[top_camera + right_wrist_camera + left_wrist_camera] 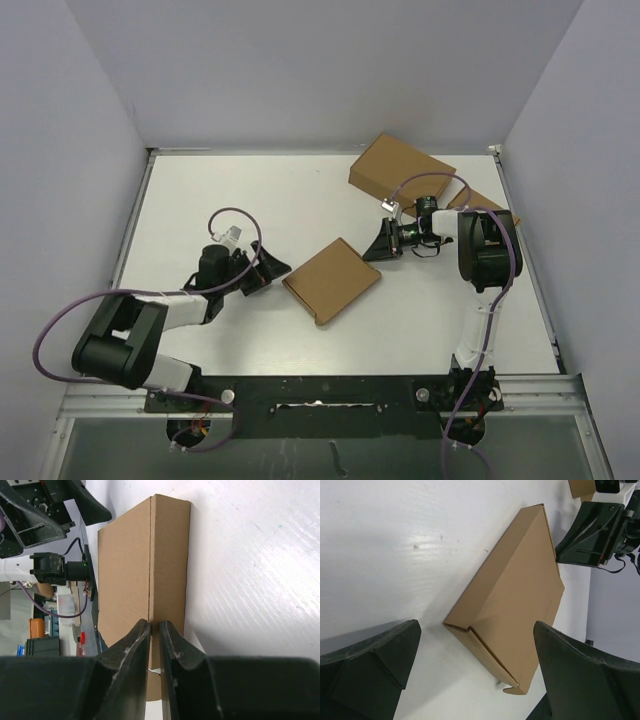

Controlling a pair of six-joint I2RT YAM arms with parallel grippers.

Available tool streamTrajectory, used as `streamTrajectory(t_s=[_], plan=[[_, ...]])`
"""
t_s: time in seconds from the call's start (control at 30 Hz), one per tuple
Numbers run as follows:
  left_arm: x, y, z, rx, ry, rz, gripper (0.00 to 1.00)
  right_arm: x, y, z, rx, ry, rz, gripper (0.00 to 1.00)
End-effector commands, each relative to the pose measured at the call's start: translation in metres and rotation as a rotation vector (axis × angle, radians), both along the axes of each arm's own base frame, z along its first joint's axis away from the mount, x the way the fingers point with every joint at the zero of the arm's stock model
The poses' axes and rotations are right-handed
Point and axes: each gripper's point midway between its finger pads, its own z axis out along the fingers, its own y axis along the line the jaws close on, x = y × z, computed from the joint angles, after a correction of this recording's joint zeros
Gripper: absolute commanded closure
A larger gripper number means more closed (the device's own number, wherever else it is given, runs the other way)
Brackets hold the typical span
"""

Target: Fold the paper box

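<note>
Overhead, the paper box (332, 280) lies closed and flat near the middle of the table (200, 200). It is set diagonally, with its long axis running from near-left to far-right, well apart from a larger brown box (400, 168) at the far side. Each short end faces one arm: the left gripper (275, 272) is just beside the near-left end and the right gripper (370, 250) is at the far-right end, probably so either end can be worked without turning the box.

Left wrist view: the fingers (370, 670) are spread wide and hold nothing. The box sits beyond and between them, its seamed end with a small projecting tab pointing toward this camera. The stance looks ready to straddle that end.

Right wrist view: the fingers (127, 655) stand at a thin slit over the opposite end. The box stretches off to the left of them, with a crease running along its short end. Brown card shows in the slit, but whether it is pinched cannot be told.
</note>
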Motion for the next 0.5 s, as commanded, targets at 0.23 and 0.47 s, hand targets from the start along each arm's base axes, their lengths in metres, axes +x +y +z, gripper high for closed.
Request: streamTrajectory(t_s=[0.23,0.47], plan=[[-0.042,0.001,0.023,0.056,-0.044,0.058,0.02,0.006,-0.005,-0.009,-0.04,-0.02,-0.016,0.87],[-0.056,-0.014,0.015,0.042,-0.008,0.111,0.02,0.006,-0.009,-0.013,-0.056,-0.011,-0.028,0.88]])
